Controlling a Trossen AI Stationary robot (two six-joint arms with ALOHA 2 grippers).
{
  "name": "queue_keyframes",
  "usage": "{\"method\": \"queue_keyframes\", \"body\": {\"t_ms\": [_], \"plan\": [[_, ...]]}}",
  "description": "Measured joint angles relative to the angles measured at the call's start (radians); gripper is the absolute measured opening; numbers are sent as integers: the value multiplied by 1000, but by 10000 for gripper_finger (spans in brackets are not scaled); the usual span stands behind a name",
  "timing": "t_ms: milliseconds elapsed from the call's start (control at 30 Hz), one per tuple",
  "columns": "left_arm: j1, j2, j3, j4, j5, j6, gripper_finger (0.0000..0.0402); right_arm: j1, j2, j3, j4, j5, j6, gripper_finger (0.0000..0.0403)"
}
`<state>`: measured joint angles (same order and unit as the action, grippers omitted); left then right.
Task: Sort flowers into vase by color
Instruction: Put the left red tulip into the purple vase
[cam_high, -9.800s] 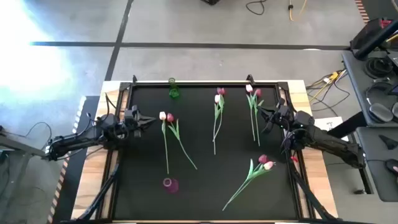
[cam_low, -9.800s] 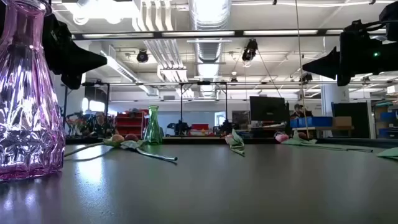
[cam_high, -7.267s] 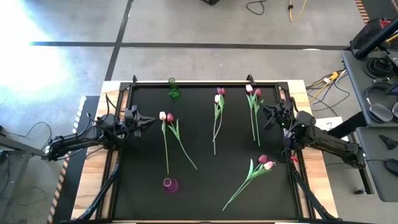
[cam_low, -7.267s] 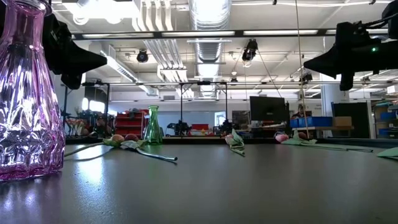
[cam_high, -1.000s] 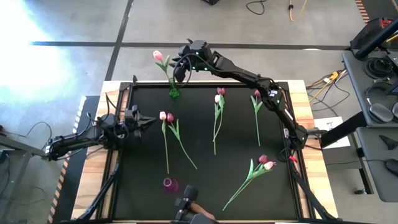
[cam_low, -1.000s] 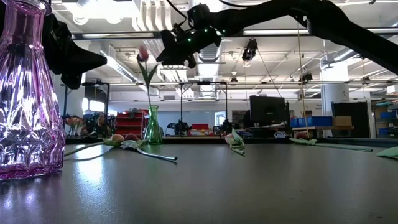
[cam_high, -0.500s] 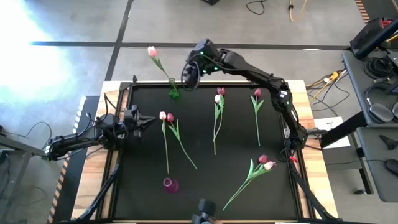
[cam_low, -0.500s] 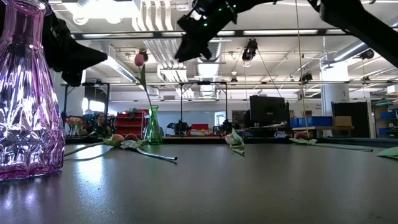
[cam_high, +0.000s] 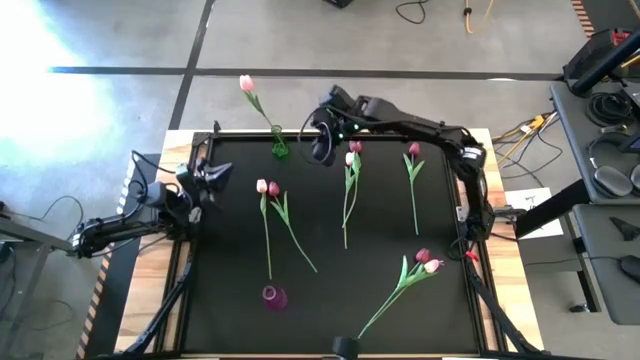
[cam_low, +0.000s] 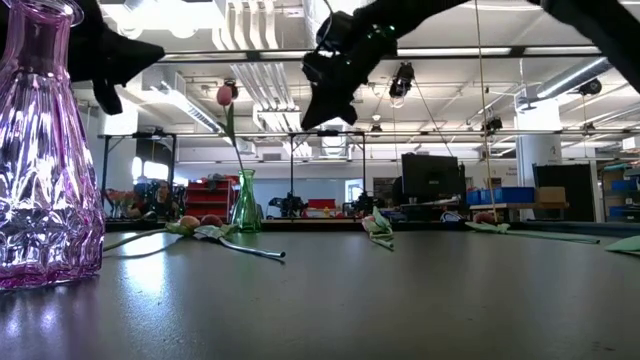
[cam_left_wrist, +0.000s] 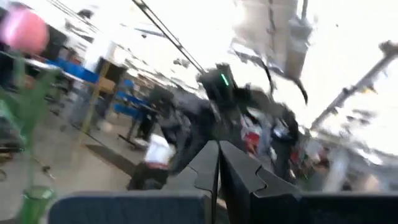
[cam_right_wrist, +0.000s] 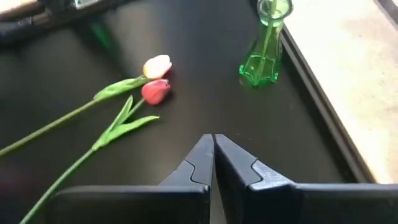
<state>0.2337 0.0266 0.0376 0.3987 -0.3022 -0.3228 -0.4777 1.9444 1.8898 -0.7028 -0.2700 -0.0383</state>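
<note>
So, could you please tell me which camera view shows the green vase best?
The right wrist view: the green vase fills it close up, a stem inside. The low view shows it small and far off, holding a pink tulip; the high view shows it tiny; the left wrist view only blurred.

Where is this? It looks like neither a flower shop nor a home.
Probably a robotics lab or workshop. The low view shows an open ceiling with exposed ducts and strip lights, and monitors on benches behind the table. From above, cables trail over a bare concrete floor around the black table.
</note>
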Motion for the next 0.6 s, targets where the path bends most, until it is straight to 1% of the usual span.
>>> {"method": "queue_keyframes", "body": {"t_ms": [67, 133, 200, 300, 400, 533, 600], "plan": [[0, 8, 0, -1, -8, -15, 0, 2, -62, -136, 130, 2, 49, 9], [0, 30, 0, -8, -8, -88, 0, 5, -131, -255, 212, 7, 93, 9], [-1, 63, 0, -23, -4, -166, 0, 5, -202, -357, 257, 21, 123, 9], [-1, 134, 7, -66, -3, -286, 0, 5, -311, -484, 266, 78, 146, 9], [-3, 222, 77, -241, 28, -413, 0, 3, -424, -583, 265, 103, 154, 9], [-11, 371, 230, -514, 67, -570, 0, -13, -567, -684, 263, 121, 155, 9], [-11, 461, 303, -604, 101, -667, 0, -27, -631, -725, 258, 121, 173, 9]]}}
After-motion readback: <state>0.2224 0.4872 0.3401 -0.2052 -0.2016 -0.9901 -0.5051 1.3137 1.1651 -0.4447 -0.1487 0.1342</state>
